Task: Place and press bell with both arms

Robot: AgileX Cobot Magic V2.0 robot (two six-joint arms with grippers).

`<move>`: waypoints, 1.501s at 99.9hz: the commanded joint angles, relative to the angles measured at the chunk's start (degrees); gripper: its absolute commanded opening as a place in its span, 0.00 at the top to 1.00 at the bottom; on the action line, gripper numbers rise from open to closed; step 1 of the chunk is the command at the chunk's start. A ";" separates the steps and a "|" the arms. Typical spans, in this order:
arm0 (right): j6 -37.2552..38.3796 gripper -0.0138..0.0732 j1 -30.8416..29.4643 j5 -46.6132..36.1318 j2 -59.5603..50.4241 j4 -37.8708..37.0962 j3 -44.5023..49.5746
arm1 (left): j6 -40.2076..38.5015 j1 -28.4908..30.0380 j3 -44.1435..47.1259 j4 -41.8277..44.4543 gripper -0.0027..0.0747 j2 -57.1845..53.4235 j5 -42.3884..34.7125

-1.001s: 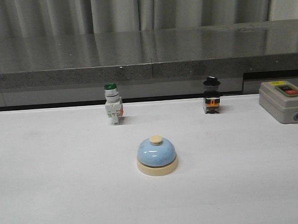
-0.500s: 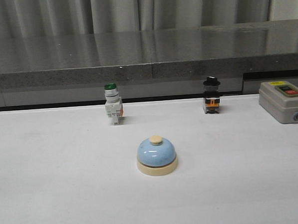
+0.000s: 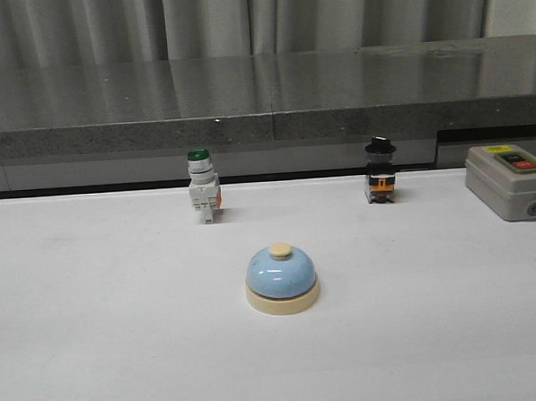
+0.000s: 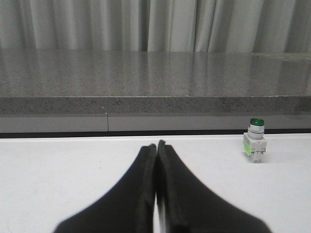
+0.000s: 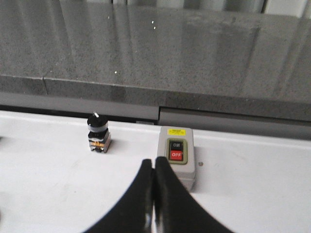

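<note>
- Light-blue bell (image 3: 282, 277) stands upright on the white surface (image 3: 95, 335), untouched.
- Left gripper (image 4: 156, 145): jaws clenched, empty.
- Right gripper (image 5: 153, 162): jaws clenched, empty.

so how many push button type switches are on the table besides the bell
3: a green-capped switch back left of the bell, a black-knobbed switch back right, and a grey box with two buttons at the far right edge. None looks hidden.

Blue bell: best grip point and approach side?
Probably from above, gripper fingers straddling the cream base rim of the bell. The dome is smooth and rounded, likely to slip; the base flares out beyond it, giving a better edge. Avoid the top knob. It stands upright with open table on both sides.
</note>
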 commanded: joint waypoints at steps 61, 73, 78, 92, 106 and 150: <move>-0.06 0.92 24.25 21.60 36.53 0.79 -33.26 | -0.21 0.03 1.23 0.00 0.99 -2.01 -5.08; -0.06 0.92 27.07 26.24 43.03 1.23 -39.00 | -0.21 0.03 1.23 0.00 0.99 -2.01 -5.08; -0.06 0.92 27.92 28.31 45.45 1.54 -41.34 | -0.21 0.03 1.23 0.00 0.99 -2.01 -5.08; -0.06 0.92 29.97 33.99 52.10 1.69 -47.79 | -0.21 0.03 1.23 0.00 0.99 -2.01 -5.08; -0.06 0.92 31.58 37.56 57.90 1.69 -53.05 | -0.21 0.03 1.23 0.00 0.99 -2.01 -5.08; -0.11 0.92 32.73 45.38 69.00 3.64 -60.72 | -0.21 0.03 1.23 0.00 0.99 -2.01 -5.08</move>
